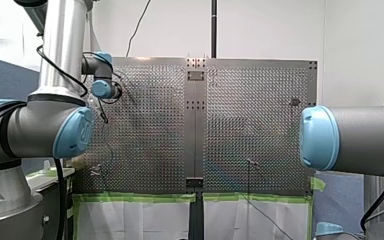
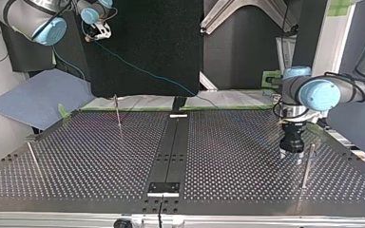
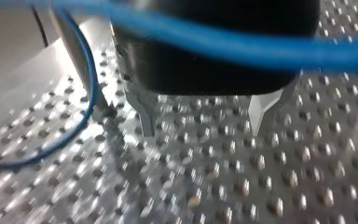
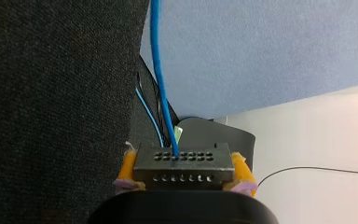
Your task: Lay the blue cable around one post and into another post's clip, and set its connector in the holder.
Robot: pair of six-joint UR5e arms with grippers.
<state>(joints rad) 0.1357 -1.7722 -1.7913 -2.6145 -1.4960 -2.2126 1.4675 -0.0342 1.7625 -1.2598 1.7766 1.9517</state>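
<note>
Between yellow pads (image 4: pixel 128 169), right gripper (image 4: pixel 182 173) clamps connector (image 4: pixel 182 163).

A thin blue cable (image 2: pixel 142 69) hangs in the air, sloping from the top view's upper left down toward the perforated metal desk's (image 2: pixel 247 156) far edge. Its end enters a dark grey rectangular connector (image 4: pixel 182 167) with two rows of small holes, clamped between yellow-padded fingers (image 4: pixel 128 165). Slim upright metal posts (image 2: pixel 118 114) stand well apart on the desk.

Bright even light, glare on table (image 3: pixel 14 128)
</note>
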